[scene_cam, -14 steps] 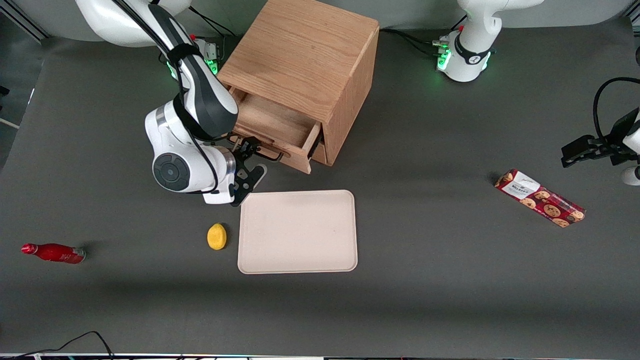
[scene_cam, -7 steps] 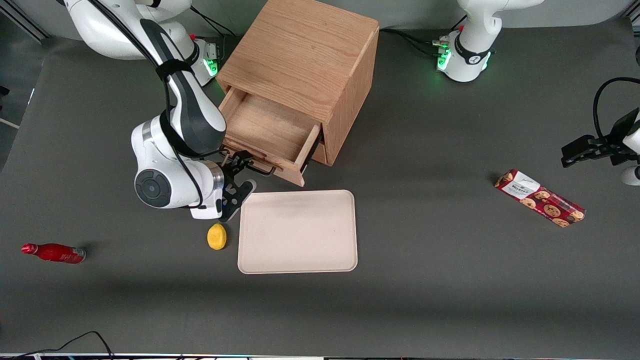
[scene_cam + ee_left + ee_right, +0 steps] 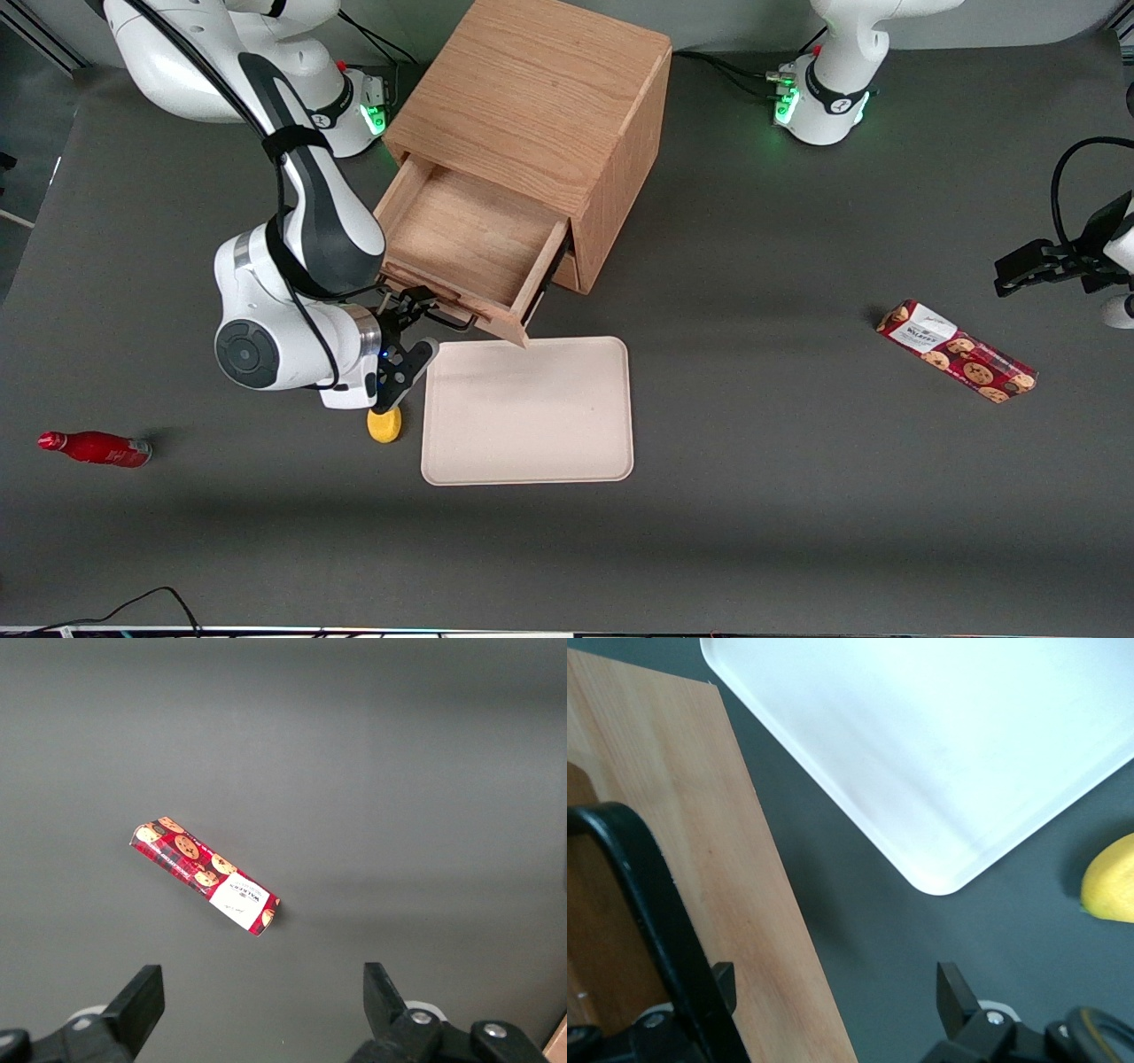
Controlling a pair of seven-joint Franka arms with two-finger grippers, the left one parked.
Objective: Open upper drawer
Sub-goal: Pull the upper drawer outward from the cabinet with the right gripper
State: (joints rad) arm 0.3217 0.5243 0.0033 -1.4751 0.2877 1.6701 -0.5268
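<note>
The wooden cabinet point(image 3: 540, 97) stands at the back of the table. Its upper drawer point(image 3: 469, 235) is pulled well out, and its bare oak floor shows. The thin dark bar handle point(image 3: 447, 316) is on the drawer's front. My right gripper point(image 3: 412, 330) is in front of the drawer at the handle, fingers spread open. In the right wrist view the handle point(image 3: 647, 895) runs against one finger point(image 3: 722, 983), with the drawer front point(image 3: 700, 859) partly between the fingers of the gripper point(image 3: 837, 992). The lower drawer is mostly hidden under the upper one.
A cream tray point(image 3: 527, 412) lies just in front of the drawer, also in the right wrist view point(image 3: 939, 744). A yellow lemon point(image 3: 384, 425) lies beside the tray, partly under my wrist. A red bottle point(image 3: 93, 448) lies toward the working arm's end. A cookie box point(image 3: 957, 352) lies toward the parked arm's end.
The upper drawer has slid farther out toward the front camera. My gripper has moved with its handle the same way and now partly covers the lemon.
</note>
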